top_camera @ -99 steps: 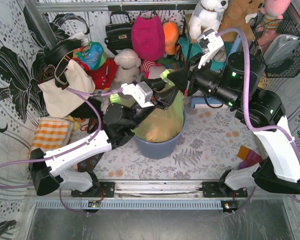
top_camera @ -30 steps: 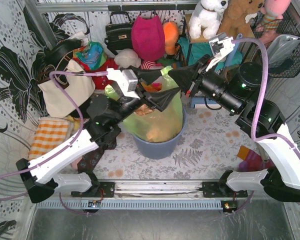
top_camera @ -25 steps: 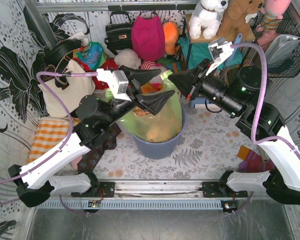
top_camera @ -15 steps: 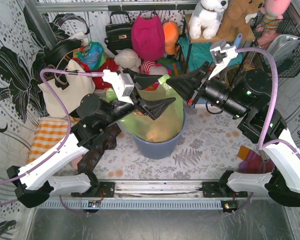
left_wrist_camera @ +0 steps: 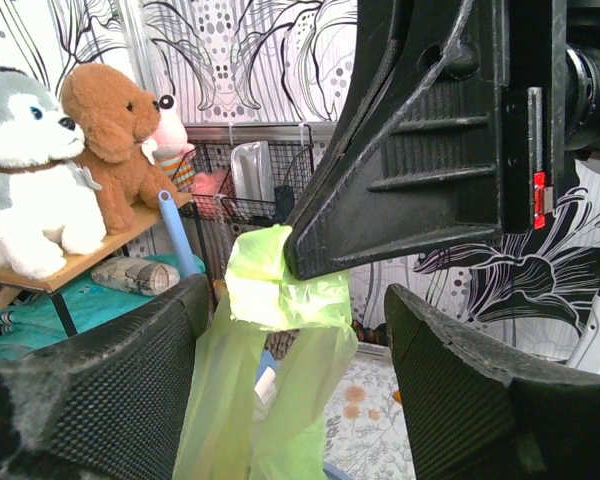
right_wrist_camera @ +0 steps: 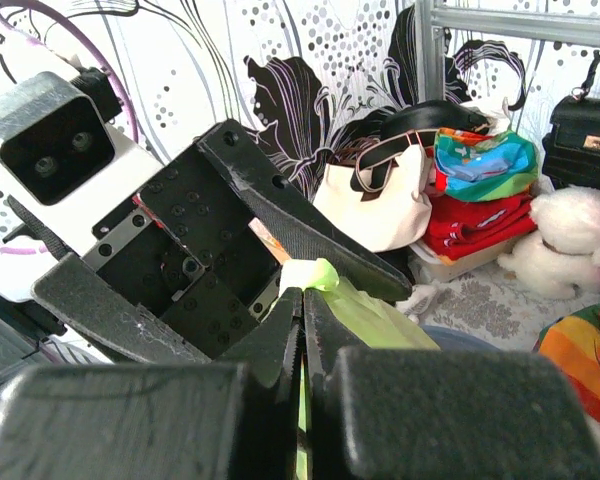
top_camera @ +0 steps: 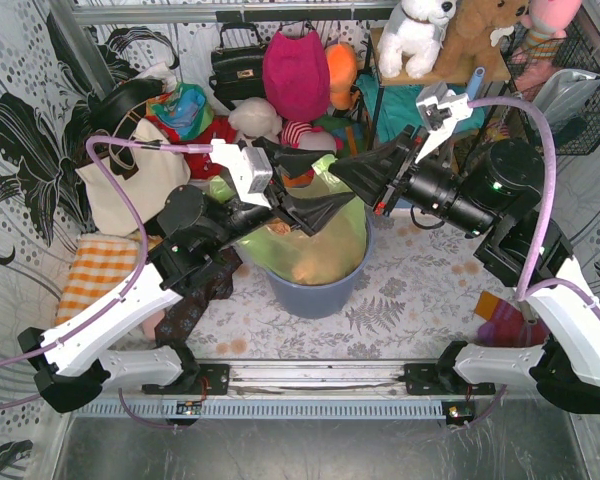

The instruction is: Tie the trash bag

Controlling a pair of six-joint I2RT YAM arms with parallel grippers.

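The right fingers [right_wrist_camera: 280, 345] are pressed fully together on a gathered tuft of the thin, translucent lime-green plastic trash bag [left_wrist_camera: 280, 290], pinching it at their tips. From that pinch the bag's neck drops as a narrow strand. Its long axis runs steeply down from the right fingertips to the body of the bag. The body sits below both pairs of fingers in the blue-grey round plastic bin [top_camera: 320, 298] on the surface, with tan crumpled paper showing through.

The left fingers [left_wrist_camera: 480, 400] stand wide apart and hold nothing. They face the right fingers from the opposite side, and the strand hangs in the gap between them, just under the right fingertips. It lies nearer one left finger than the other; whether it brushes that finger I cannot tell.

The coming move likely belongs to the left arm. The neck is inside its spread and crosses its closing line roughly at right angles. The left fingers would need only to shut below the right pinch, or to circle the strand to wind it. The thin film could slip or tear under a hard pull.
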